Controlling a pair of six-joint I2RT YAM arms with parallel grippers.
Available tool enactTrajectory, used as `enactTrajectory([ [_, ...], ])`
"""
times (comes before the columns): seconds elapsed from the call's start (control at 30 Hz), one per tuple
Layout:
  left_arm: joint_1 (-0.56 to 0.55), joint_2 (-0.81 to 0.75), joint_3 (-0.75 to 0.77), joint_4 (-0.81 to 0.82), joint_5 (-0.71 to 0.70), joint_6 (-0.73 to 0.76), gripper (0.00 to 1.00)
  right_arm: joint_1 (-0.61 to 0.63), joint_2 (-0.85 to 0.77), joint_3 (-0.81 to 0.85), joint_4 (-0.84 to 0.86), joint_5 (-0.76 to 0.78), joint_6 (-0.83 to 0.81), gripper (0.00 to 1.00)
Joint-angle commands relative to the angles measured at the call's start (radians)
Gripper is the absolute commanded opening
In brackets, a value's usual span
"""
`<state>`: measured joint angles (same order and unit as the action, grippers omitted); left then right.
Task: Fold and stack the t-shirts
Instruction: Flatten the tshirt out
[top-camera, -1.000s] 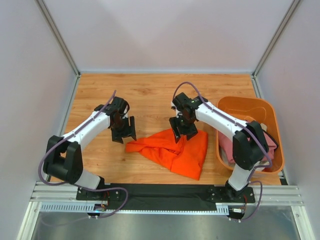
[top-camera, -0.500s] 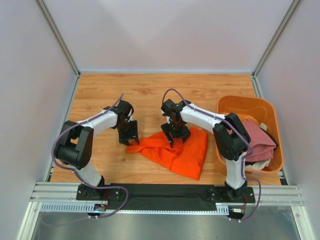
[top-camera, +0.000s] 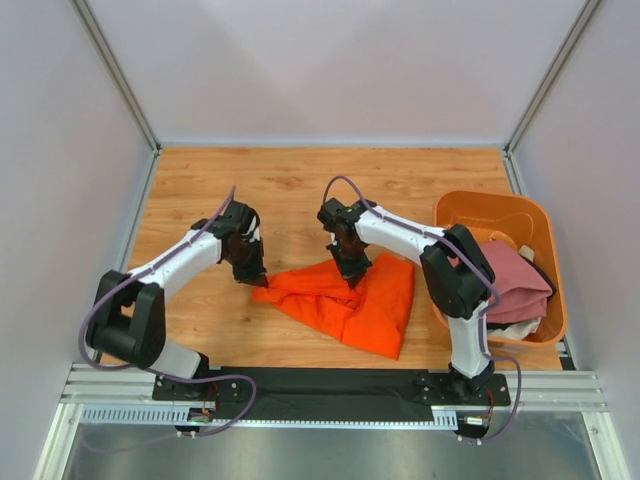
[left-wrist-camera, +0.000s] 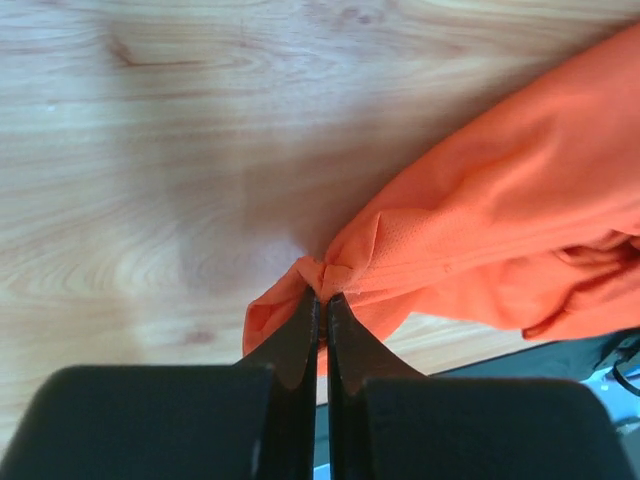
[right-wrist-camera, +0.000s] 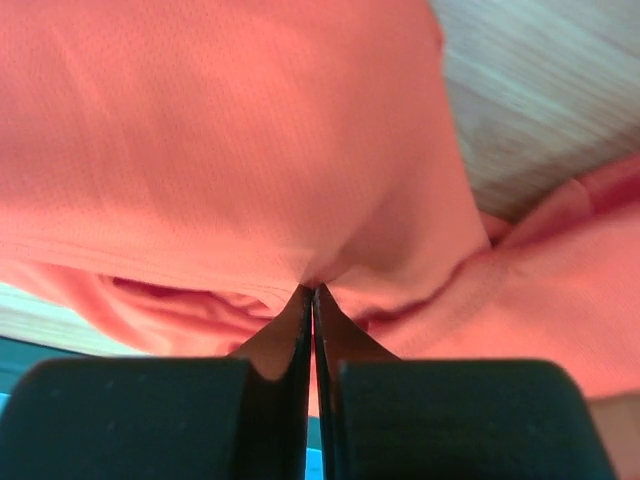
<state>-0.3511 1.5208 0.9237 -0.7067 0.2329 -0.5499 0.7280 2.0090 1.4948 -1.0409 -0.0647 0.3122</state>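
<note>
Orange tub beside orange t-shirt

I see the orange t-shirt crumpled toward the near edge, centre. My left gripper sits on its left tip, right gripper on its middle. The pink t-shirt is heaped in the tub by the right edge.

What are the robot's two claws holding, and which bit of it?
Both pinch the orange t-shirt: the left gripper a bunched tip at its left end, the right gripper a fold near its middle.
</note>
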Motion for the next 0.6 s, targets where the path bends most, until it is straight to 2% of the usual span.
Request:
enactTrajectory([
  [0.0,0.001,-0.155,0.088,-0.072,-0.058,0.028,0.00,0.002,-0.105,0.090,-0.047,0.063,0.028,0.00],
  [0.13,0.001,-0.310,0.220,-0.191,-0.154,0.045,0.00,0.002,-0.235,0.182,-0.099,0.147,0.048,0.00],
  [0.23,0.001,-0.387,0.380,-0.262,-0.230,0.054,0.00,0.002,-0.302,0.335,-0.143,0.209,0.059,0.00],
  [0.37,0.006,-0.404,0.605,-0.307,-0.296,0.073,0.00,0.001,-0.325,0.608,-0.142,0.249,0.045,0.00],
  [0.5,0.006,-0.360,0.917,-0.396,-0.319,0.113,0.00,0.002,-0.314,0.925,-0.137,0.278,0.027,0.00],
  [0.57,0.006,-0.353,1.037,-0.418,-0.325,0.128,0.00,0.002,-0.343,0.964,-0.108,0.276,0.022,0.00],
])
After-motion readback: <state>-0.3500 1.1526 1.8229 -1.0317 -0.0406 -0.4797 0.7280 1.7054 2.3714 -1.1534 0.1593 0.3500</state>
